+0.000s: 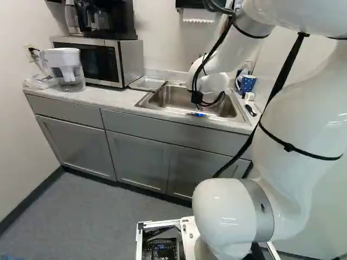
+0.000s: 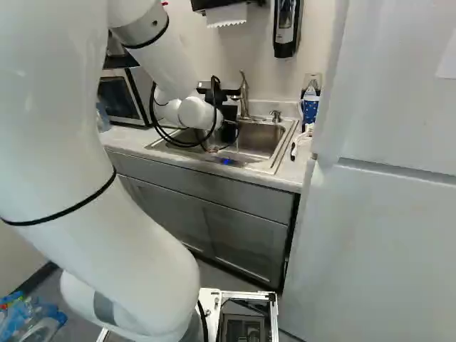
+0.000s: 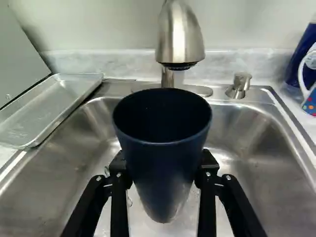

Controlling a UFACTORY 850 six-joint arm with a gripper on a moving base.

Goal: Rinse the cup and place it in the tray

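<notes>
Hand (image 3: 164,167): clamped on cup (image 3: 162,153) | sink (image 1: 174,98): upper centre, left base view | likely light, stiff, slick; we'd hold mid-wall

Cup (image 3: 160,170): dark blue, tapered; I grip it mouth-up over the sink (image 3: 264,153). Tray (image 3: 52,111): shallow, metallic, lying on the countertop (image 1: 111,98) beside the sink.

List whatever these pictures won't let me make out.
- Inside bottom of the cup: lost in darkness, wrist view.
- Pads of the jaws: behind the cup, wrist view.
- The tray: hidden by the arm, right base view.
- The faucet: hidden by the arm, left base view.
</notes>
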